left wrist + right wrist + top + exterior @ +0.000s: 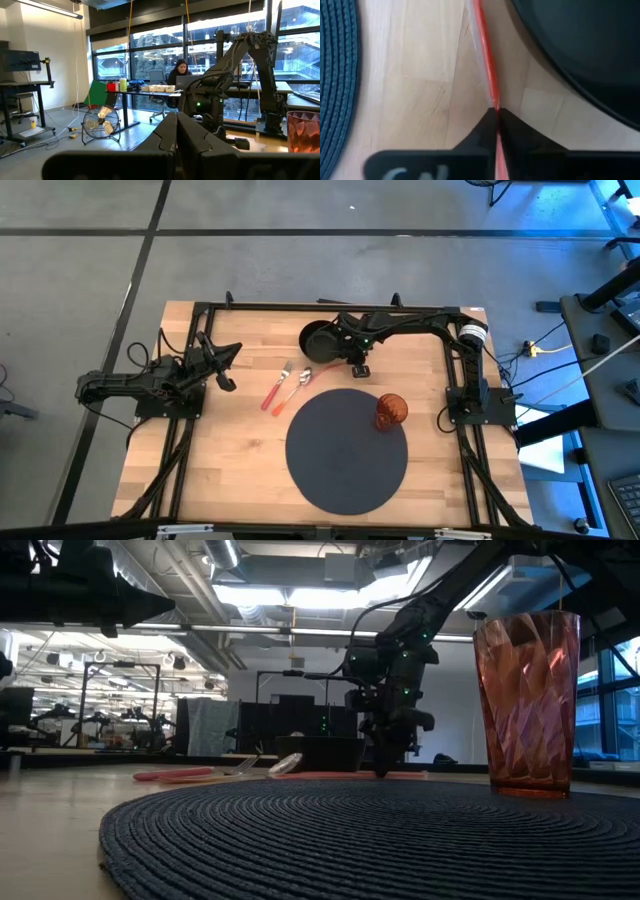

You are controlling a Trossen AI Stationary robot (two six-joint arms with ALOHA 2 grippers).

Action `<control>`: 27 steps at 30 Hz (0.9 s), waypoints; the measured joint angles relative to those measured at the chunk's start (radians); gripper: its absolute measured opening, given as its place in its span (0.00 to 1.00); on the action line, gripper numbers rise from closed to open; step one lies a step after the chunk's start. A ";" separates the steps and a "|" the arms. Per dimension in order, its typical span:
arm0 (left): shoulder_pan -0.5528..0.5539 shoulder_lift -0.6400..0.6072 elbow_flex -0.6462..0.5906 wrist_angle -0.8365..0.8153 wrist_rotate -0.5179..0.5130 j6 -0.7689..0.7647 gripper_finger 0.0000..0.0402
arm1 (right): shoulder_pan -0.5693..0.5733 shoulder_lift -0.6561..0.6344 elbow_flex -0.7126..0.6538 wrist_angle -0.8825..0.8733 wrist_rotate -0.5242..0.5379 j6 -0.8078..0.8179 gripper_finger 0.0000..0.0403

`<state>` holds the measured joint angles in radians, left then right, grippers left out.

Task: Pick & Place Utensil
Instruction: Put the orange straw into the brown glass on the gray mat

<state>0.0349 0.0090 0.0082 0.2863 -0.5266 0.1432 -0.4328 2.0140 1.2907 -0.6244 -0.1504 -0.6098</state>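
Observation:
A thin red-handled utensil (487, 65) lies on the wooden table beside a black bowl (320, 340), seen edge-on in the right wrist view. My right gripper (497, 117) points steeply down over it at the table's far middle (361, 368) and is shut on it. A red-handled fork (277, 386) and spoon (297, 388) lie side by side left of the bowl. My left gripper (228, 370) waits shut at the table's left, touching nothing. My right gripper pinches the utensil's red handle (494, 102) between its two fingers (480, 130), one on each side. The fingers come from above, pointing steeply down. In the low view the utensil (340, 776) still lies flat along the table under the gripper.
A round dark woven placemat (347, 450) covers the table's near middle. A red-orange glass (390, 411) stands on its right far edge. The black bowl's rim (580, 50) is close beside the right fingers. A person sits at a desk in the room beyond.

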 joint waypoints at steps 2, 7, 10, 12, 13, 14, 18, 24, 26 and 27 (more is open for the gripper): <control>0.000 0.000 0.000 0.000 0.000 0.000 0.00 | 0.000 0.000 0.003 -0.010 -0.001 0.003 0.02; 0.000 0.000 0.000 0.000 0.000 0.000 0.00 | 0.001 -0.002 0.040 -0.065 -0.002 0.024 0.01; 0.000 0.000 0.000 0.000 0.000 0.000 0.00 | 0.005 0.003 0.089 -0.151 -0.002 0.050 0.01; 0.000 0.000 0.000 0.000 0.000 0.000 0.00 | 0.012 0.007 0.123 -0.231 -0.002 0.056 0.01; 0.000 0.000 0.000 0.000 0.000 0.000 0.00 | 0.017 0.008 0.140 -0.264 0.005 0.056 0.01; 0.000 0.000 0.000 0.000 0.000 0.000 0.00 | 0.023 0.008 0.159 -0.289 0.023 0.058 0.01; 0.000 0.000 0.000 0.000 0.000 0.000 0.00 | 0.054 0.005 0.229 -0.376 0.115 0.076 0.01; 0.000 0.000 0.000 0.000 0.000 0.000 0.00 | 0.087 0.004 0.354 -0.450 0.131 0.105 0.00; 0.000 0.000 0.000 -0.001 0.000 0.000 0.00 | 0.099 0.004 0.396 -0.490 0.132 0.108 0.00; 0.000 0.000 0.000 -0.002 0.000 0.000 0.00 | 0.107 0.003 0.419 -0.517 0.132 0.109 0.00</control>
<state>0.0346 0.0093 0.0082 0.2846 -0.5266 0.1435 -0.3262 2.0174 1.7098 -1.1411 -0.0182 -0.5008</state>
